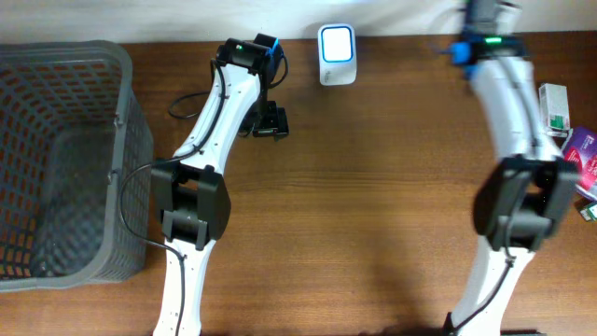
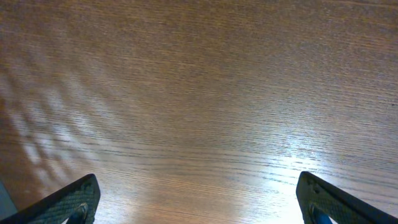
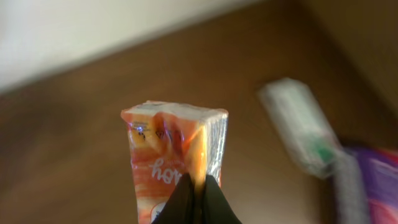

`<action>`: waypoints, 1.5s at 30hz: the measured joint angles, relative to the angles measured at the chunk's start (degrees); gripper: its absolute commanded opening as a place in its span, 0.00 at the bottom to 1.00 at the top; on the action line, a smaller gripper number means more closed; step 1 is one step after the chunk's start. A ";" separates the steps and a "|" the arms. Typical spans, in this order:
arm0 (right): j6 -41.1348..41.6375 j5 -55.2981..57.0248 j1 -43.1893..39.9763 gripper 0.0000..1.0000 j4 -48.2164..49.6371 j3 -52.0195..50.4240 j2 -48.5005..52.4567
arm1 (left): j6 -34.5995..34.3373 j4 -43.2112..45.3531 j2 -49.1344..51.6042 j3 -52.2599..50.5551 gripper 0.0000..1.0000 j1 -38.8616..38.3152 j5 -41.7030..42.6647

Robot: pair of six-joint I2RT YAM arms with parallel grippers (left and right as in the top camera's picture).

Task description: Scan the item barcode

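Observation:
My right gripper (image 3: 198, 186) is shut on the lower edge of an orange sachet with white lettering (image 3: 168, 146), which it holds up above the table. No barcode shows on the side of the sachet that faces the camera. In the overhead view the right gripper (image 1: 487, 11) is blurred at the far right edge of the table. A white scanner with a blue rim (image 1: 337, 42) stands at the far middle. My left gripper (image 1: 271, 123) hangs left of the scanner, and in the left wrist view it (image 2: 199, 208) is open over bare wood.
A large grey mesh basket (image 1: 121, 140) fills the left end of the table. A green and white box (image 1: 555, 105) and a purple packet (image 1: 583, 159) lie at the right edge, and both show blurred in the right wrist view. A black cable (image 1: 187, 103) runs behind the left arm.

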 measured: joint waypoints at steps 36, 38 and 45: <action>-2.32 -38.27 3.19 0.98 -46.42 -34.10 -77.07 | 0.00 -0.02 0.00 -0.04 0.99 0.00 -0.15; -2.29 -39.10 3.23 0.98 -46.42 -34.10 -77.05 | 0.00 -0.04 0.00 -0.04 0.99 0.00 -0.15; -2.34 -41.48 3.30 0.98 -33.22 -50.99 -85.74 | 0.00 -0.02 0.00 -0.04 0.99 0.00 -0.15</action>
